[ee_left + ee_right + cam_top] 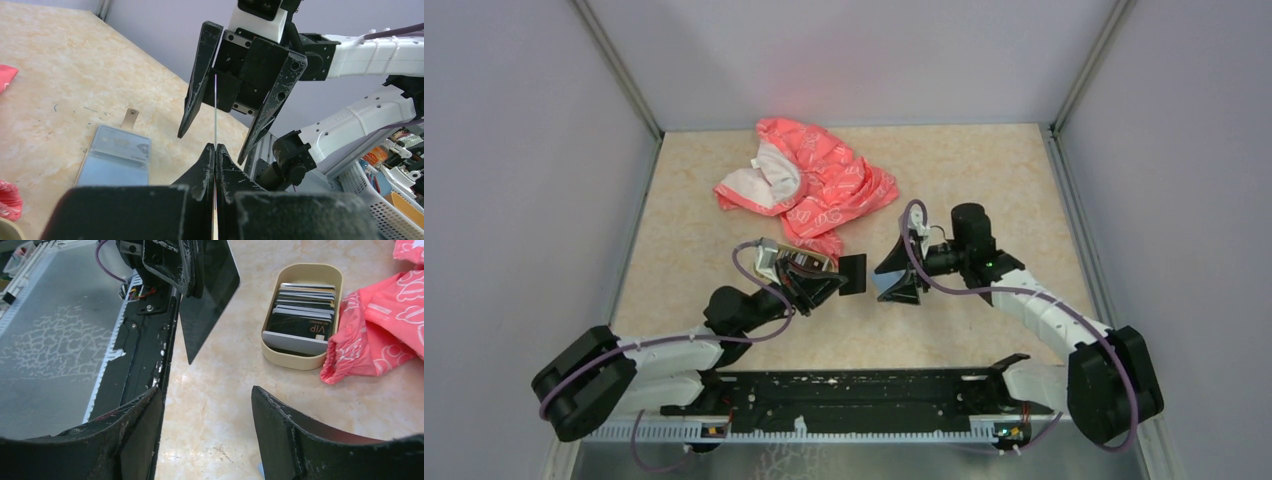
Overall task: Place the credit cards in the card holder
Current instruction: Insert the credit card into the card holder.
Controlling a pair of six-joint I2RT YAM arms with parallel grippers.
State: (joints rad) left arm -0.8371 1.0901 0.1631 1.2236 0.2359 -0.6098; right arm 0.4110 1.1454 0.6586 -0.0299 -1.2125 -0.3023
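One dark card is clamped in the tightly closed left claw, its free edge just short of the right claw's spread, untouching jaws. The card holder lies flat below-left.

The table is topped with a beige, marble-speckled surface, matte and lightly scuffed; small dark marks are seen on it in the left wrist view. It is enclosed on three sides by plain, pale lilac-grey walls, which are joined at the back corners by slim metal posts. A faint reddish tint is cast on the back wall. Along the near edge a black perforated rail is mounted, with a white toothed strip below it. Beyond that, a grey sheet with a crackle pattern is seen. Off the table's side, a white mesh basket of clutter is seen. The light is even and diffuse, and only soft shadows are thrown.
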